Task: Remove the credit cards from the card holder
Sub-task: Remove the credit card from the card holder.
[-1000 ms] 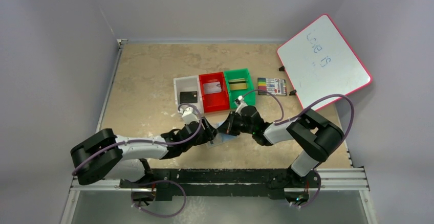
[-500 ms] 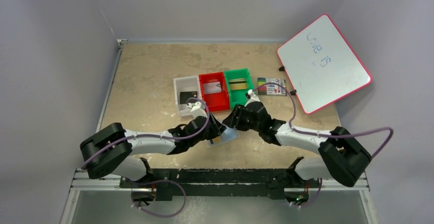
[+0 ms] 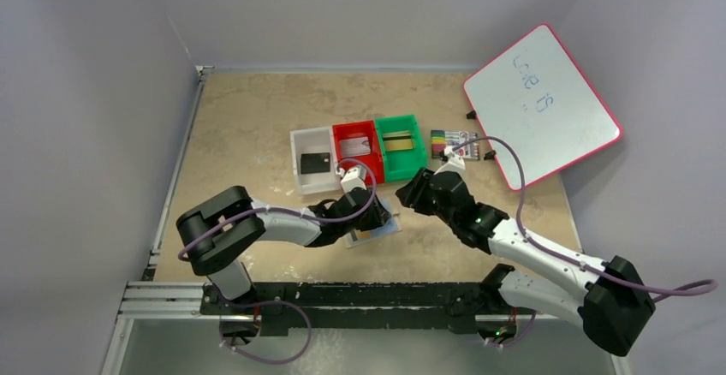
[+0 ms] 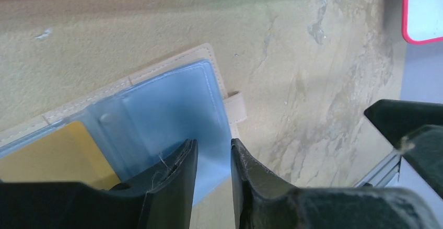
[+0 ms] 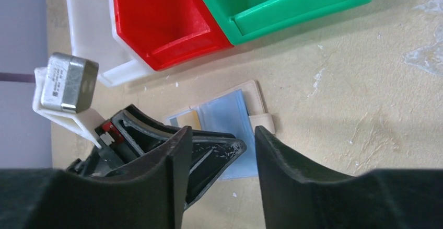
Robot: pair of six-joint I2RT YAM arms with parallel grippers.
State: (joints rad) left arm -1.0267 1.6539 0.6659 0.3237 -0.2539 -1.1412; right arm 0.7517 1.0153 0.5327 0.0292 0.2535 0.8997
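With the left pincer narrowed to a slit over the blue pocket of the card holder, which lies open on the counter by the red bin, I cannot tell if it grips, and since the right pincer hangs open and empty, a pull could drag the unpinned holder along, yellow card inside.

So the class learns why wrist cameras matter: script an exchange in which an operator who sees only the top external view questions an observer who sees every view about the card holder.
Operator: Is any card left in the card holder?
Observer: Yes. The left wrist view shows the card holder lying open, with a yellow card in the pocket farther from the snap tab.
Operator: Has the left gripper clamped anything?
Observer: The left gripper has its fingers close together over the empty blue pocket's edge; I cannot tell whether they pinch it.
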